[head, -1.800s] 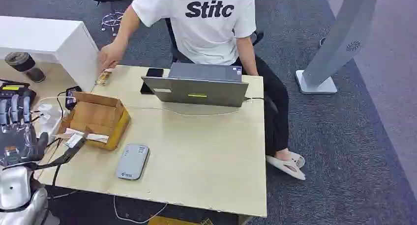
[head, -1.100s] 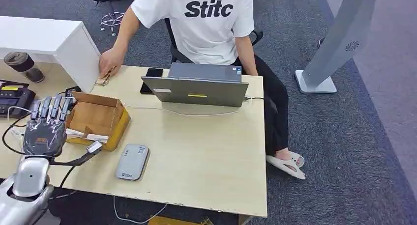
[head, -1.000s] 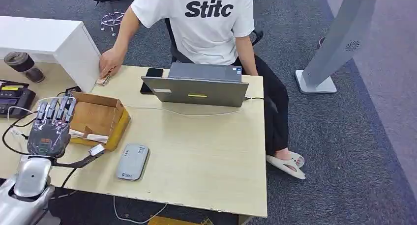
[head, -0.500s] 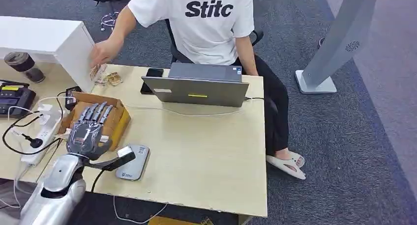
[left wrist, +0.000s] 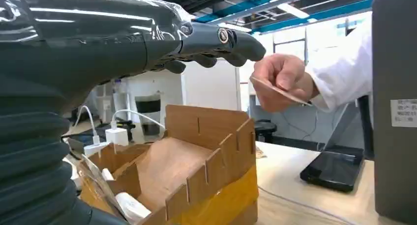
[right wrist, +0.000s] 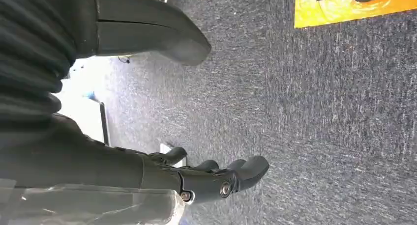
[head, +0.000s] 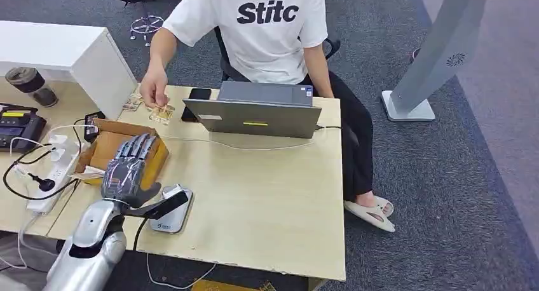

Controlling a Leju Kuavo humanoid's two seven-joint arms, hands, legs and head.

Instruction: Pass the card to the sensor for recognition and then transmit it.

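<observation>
Left hand (head: 129,170) spread flat, empty, above cardboard box (head: 106,148); person's hand (head: 154,89) pinches card (left wrist: 279,90) just beyond fingertips (left wrist: 241,42). Right hand (right wrist: 206,178) empty, fingers loosely apart, over carpet.

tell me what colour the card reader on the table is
Light grey; the card reader shows best in the head view, beside the left hand.

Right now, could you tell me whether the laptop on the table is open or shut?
Open: the laptop has its lid raised, its grey back toward the camera.
</observation>
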